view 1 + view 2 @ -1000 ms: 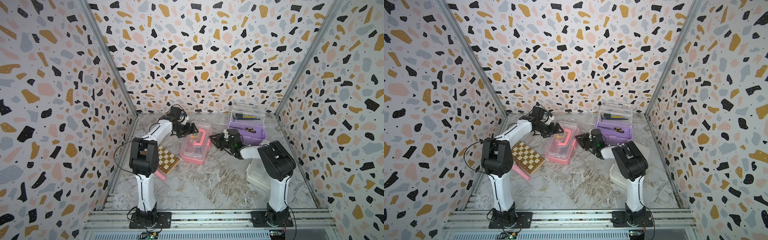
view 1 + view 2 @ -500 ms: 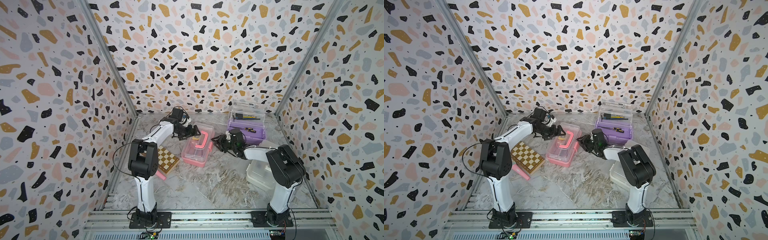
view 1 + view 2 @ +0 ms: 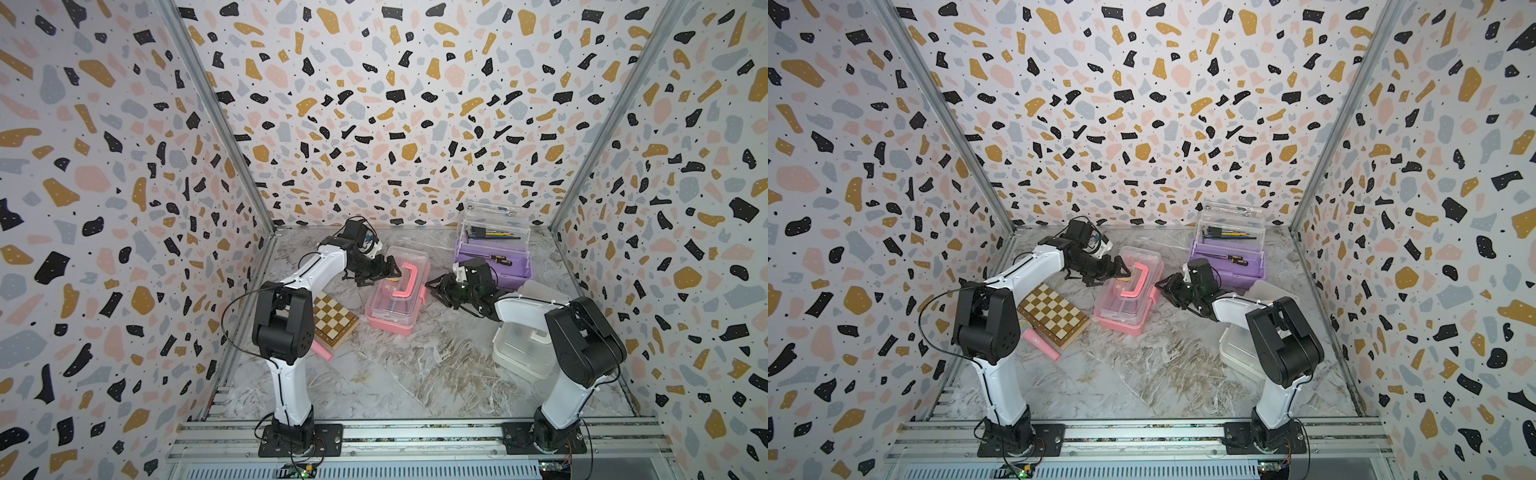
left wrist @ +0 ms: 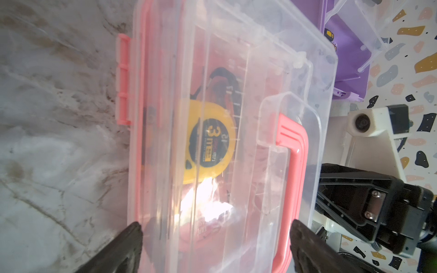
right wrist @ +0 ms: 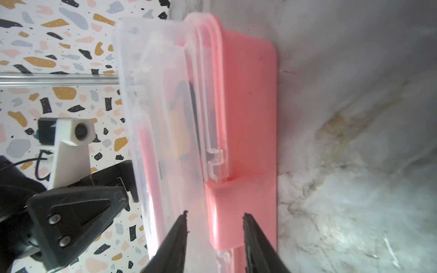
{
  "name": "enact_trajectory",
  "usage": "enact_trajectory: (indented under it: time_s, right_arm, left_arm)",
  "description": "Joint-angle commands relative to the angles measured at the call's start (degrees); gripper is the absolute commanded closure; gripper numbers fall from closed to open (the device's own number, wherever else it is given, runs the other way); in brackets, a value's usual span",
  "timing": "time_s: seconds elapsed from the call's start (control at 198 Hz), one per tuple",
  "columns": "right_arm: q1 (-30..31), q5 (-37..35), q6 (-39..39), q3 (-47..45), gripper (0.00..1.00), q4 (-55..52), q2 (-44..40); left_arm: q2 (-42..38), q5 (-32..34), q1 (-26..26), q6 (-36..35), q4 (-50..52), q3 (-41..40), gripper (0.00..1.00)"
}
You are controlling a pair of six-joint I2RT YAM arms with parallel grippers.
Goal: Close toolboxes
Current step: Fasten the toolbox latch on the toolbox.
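Pink box (image 3: 397, 297) lid lies down between spread left gripper (image 4: 216, 227) jaws; right gripper (image 5: 215, 214) jaws stand half-spread astride the latch; the latch (image 4: 123, 78) probably needs snapping shut next.

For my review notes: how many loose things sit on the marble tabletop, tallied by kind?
Small clear-lidded plastic toolboxes: 3 (pink-based toolbox, purple-based toolbox, white-based toolbox)
Wooden chequered chessboard box: 1
Pink cylindrical stick: 1
Total: 5
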State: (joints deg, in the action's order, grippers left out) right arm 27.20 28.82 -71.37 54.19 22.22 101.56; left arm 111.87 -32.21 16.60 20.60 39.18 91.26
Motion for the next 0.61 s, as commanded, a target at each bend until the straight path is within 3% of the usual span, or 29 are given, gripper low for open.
enact_trajectory:
  time_s: [0.0,0.313,0.601]
  right_arm:
    - [0.96,2.13,-3.12,-0.70,0.62,7.30,2.40]
    - [4.01,5.27,-8.87,4.14,0.60,16.41,9.45]
    - [5.21,6.63,-11.19,7.34,0.59,21.18,12.27]
  left_arm:
    - [0.13,-2.90,1.34,1.12,1.90,-1.67,0.06]
    - [2.81,-6.62,5.74,3.09,-1.56,-4.31,0.08]
    - [3.90,-8.30,5.86,3.73,-3.17,-5.40,0.08]
